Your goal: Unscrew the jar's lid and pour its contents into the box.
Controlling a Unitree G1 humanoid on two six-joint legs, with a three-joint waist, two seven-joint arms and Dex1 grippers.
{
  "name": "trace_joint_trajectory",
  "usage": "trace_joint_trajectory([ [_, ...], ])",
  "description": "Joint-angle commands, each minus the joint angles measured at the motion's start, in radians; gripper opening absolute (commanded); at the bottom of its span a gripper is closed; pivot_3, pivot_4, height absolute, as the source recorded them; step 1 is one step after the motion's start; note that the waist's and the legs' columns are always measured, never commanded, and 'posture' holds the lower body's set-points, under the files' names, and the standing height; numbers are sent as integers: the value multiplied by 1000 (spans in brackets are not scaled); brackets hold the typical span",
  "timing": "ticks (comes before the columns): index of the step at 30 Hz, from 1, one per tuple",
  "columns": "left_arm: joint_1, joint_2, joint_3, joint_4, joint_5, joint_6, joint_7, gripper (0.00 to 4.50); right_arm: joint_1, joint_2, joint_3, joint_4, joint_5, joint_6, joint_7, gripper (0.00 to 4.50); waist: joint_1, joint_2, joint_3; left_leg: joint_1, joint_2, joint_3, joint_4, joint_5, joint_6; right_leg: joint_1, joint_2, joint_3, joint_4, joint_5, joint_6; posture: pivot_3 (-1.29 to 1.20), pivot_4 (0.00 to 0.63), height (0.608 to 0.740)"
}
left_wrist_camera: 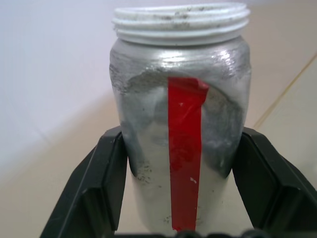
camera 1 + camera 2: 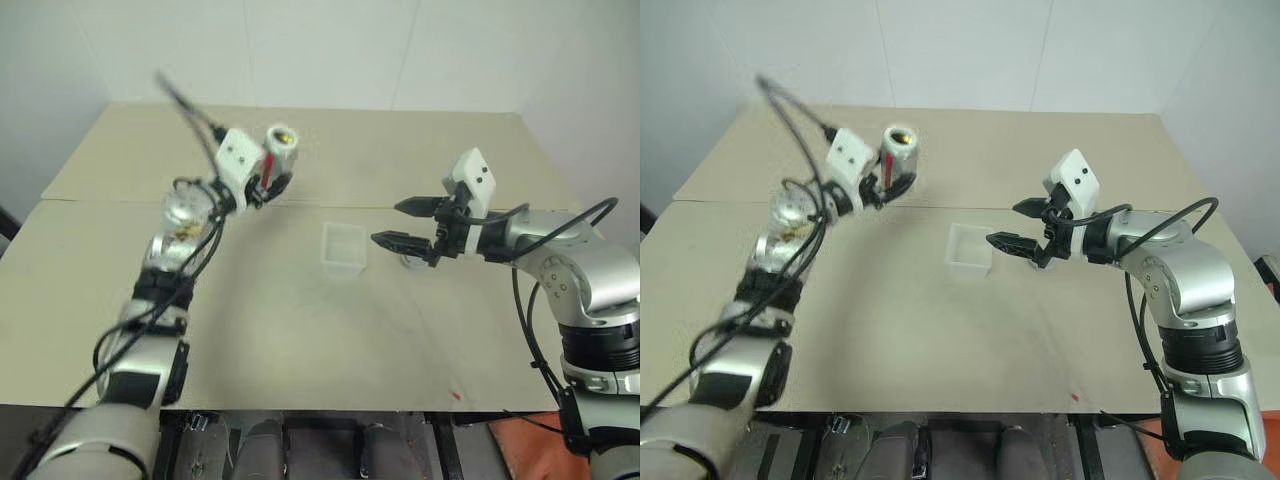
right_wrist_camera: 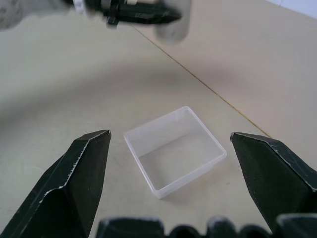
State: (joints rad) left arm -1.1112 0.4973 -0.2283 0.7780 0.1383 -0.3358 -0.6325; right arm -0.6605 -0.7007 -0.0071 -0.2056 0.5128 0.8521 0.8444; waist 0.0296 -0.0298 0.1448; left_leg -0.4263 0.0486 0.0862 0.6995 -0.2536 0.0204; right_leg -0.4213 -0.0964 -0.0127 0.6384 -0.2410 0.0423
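Red mark (image 2: 456,395) on the near part of the surface (image 2: 300,340), on the robot's right side, well apart from everything else.

Farther in, about mid-surface: the box (image 2: 344,248), translucent whitish, square, open top up, looks empty in the right wrist view (image 3: 174,148). It sits flat on the surface, nothing touching it.

Right gripper (image 2: 400,225) hovers just right of the box, raised off the surface, pointing toward the box and a bit down. Fingers spread wide, nothing between them; one black finger (image 3: 79,168) shows on each side of the box in the wrist view, w/ clear gaps to the box walls. Below/behind this gripper a small grey round thing rests on the surface, partly hidden by the fingers – can't tell for sure if it's the lid.

Farther back and to the left: left gripper (image 2: 268,180) held up in the air, above the seam (image 2: 120,200) that runs across the surface. Fingers pinch the jar (image 2: 281,150) at its lower half, one finger (image 1: 106,168) on each side. Jar is tilted, mouth up and leaning toward the cam, lid off – bare white thread at the rim (image 1: 181,22). Red stripe (image 1: 184,148) runs down its side, facing the wrist cam. Greyish powdery residue coats the inside wall; a bit of yellowish stuff shows at the mouth. Jar is well apart from the box, up-left of it.
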Motion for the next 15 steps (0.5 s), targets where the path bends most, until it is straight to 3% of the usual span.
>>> trace_joint_trajectory([
  [1, -186, 53, -315, 126, 469, -434, 194, 2766, -17, -34, -14, -12, -6, -15, 12, 4486, 5, 0, 0, 0, 0, 0, 0, 1, -1, 0, 0, 0, -1, 0, 0, 0, 150, 740],
  [4, -309, 47, -533, 202, 778, -532, 443, 2766, -19, -51, -5, -5, -12, -8, 20, 4486, 10, 0, 0, 0, 0, 2, -3, 1, -2, 1, 0, 1, -5, 0, 1, 0, 150, 740],
  [7, -408, -19, -737, 271, 1049, -460, 737, 2766, -32, -68, -3, 18, -19, 10, 28, 4486, 10, 0, 0, -1, 0, 2, -3, -2, 3, -1, 0, 1, -5, 0, 1, 0, 150, 740],
  [11, -465, -108, -852, 363, 1188, -367, 928, 2766, -61, -78, -43, 30, 14, 61, 22, 4486, 8, 0, 0, -3, 0, 2, -2, -2, 4, -4, 0, 1, -1, 1, 1, 0, 150, 740],
  [15, -508, -172, -895, 419, 1235, -324, 1036, 2766, -56, -67, -81, -6, 55, 95, 9, 4486, 9, 0, 0, -5, 0, 2, 0, -2, 4, -6, -1, 1, 1, 0, 1, 0, 150, 740],
])
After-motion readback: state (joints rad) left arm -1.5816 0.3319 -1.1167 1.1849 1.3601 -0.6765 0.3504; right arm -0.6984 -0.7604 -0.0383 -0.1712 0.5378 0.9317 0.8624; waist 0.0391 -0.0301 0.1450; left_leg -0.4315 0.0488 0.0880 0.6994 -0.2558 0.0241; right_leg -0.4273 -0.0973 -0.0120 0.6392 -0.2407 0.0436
